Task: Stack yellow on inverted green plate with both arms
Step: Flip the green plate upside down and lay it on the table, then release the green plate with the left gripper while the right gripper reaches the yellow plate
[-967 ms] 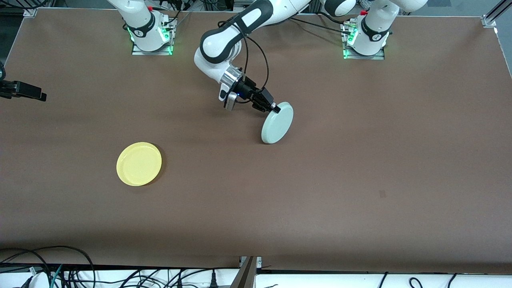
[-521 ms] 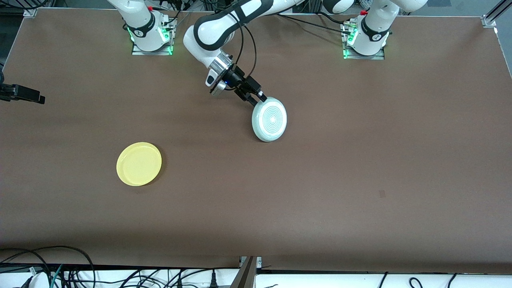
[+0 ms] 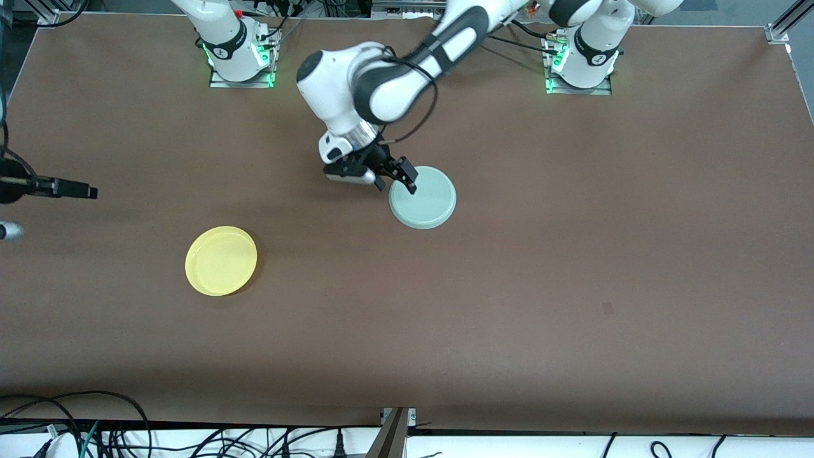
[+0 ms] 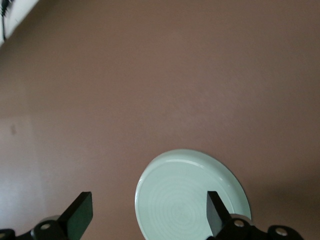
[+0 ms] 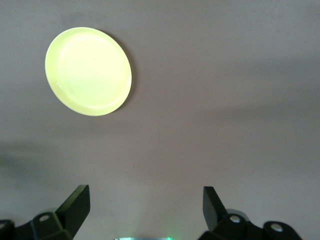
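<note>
Brown table point(image 3: 572, 267): green plate point(image 3: 425, 198) inverted, left pincer point(image 3: 395, 180) apart at rim; right pincer point(image 5: 145, 200) apart above yellow point(image 3: 220, 260).

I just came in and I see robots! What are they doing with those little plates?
The left arm's gripper is open at the rim of the small round pale green plastic plate, which lies upside down, flat on the brown table. The small round bright yellow plastic plate sits right side up, untouched, nearer the front camera and toward the right arm's end. The right arm's gripper is open, up in the air with the yellow plate in its wrist view. Nothing is stacked yet.
</note>
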Available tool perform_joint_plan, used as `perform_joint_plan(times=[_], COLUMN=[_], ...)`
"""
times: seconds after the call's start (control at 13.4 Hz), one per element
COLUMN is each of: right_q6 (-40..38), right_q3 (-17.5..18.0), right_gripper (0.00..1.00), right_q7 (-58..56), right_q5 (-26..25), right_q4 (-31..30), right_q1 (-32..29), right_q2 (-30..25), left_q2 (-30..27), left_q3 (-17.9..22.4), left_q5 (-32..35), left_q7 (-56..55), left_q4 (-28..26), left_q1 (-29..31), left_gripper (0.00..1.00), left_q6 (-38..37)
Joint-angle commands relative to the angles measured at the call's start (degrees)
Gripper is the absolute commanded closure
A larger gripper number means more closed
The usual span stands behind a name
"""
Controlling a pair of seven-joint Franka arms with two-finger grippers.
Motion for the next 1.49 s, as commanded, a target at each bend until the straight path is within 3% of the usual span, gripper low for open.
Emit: perform_joint_plan(times=[0.0,0.15,0.37,0.52,0.82,1.04,1.19,1.41], right_q6=[6.3,13.7,23.2,25.5,33.8,36.4,37.1,40.5], right_q3=[0.6,0.6,1.0,1.3,2.0,2.5,2.5,3.2], right_gripper=[0.0,0.0,0.0,0.0,0.0,0.0,0.0,0.0], right_q7=[-0.9,-0.9,-0.8,-0.8,-0.8,-0.8,-0.9,-0.8], right_q5=[1.3,1.3,1.3,1.4,4.3,6.4,10.6,11.2], right_q4=[-3.9,-8.7,-13.7,-13.8,-18.3,-19.4,-19.4,-19.8], right_q1=[-1.1,-1.0,-0.5,-0.4,-0.4,-0.4,-0.4,-0.4], right_q2=[1.9,2.7,4.0,6.0,7.9,9.5,10.2,12.0], left_q2=[-2.5,-4.6,-11.8,-15.5,-20.6,-26.3,-30.4,-36.7], left_q3=[-1.3,-1.3,-1.4,-1.4,-1.3,-1.4,-0.7,0.5], left_q5=[-8.9,-16.2,-17.7,-18.9,-21.1,-24.8,-26.1,-27.4], left_q7=[0.7,0.8,6.2,13.8,29.3,31.5,34.9,39.6], left_q4=[-1.3,-2.0,-11.2,-14.0,-13.5,-13.2,-13.5,-16.4], left_q1=[5.1,10.9,19.6,26.0,38.2,46.1,48.8,50.4], left_gripper=[0.0,0.0,0.0,0.0,0.0,0.0,0.0,0.0], left_q6=[0.8,0.3,-0.1,-1.9,-6.4,-9.9,-11.1,-11.3])
